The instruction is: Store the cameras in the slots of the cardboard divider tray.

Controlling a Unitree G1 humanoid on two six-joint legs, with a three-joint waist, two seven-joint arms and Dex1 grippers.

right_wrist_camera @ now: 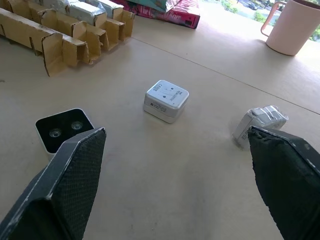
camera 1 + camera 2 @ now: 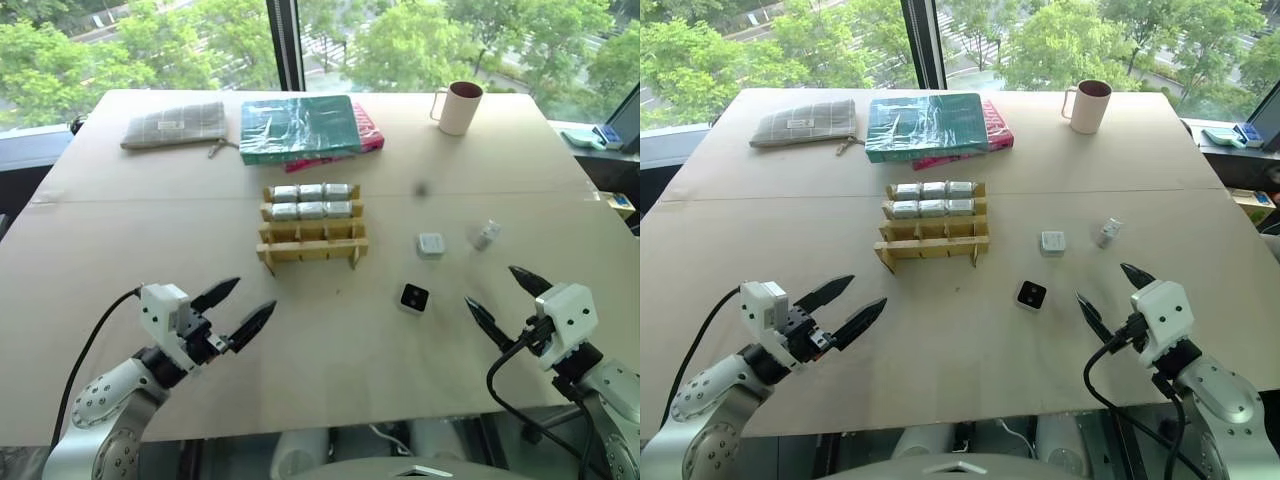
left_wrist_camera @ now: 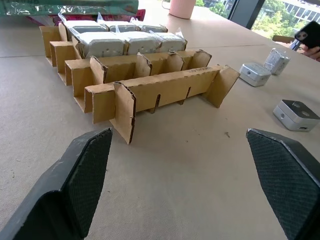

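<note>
So both claws gape wide, empty: left claw (image 2: pixel 237 309), right claw (image 2: pixel 508 293). Three loose cameras sit right of the cardboard divider tray (image 2: pixel 311 250); I'd take the black-faced camera (image 2: pixel 414 297) squarely with the right, then drop it upright into a front slot.

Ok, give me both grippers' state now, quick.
Left gripper: open, holding nothing.
Right gripper: open, holding nothing.
</note>
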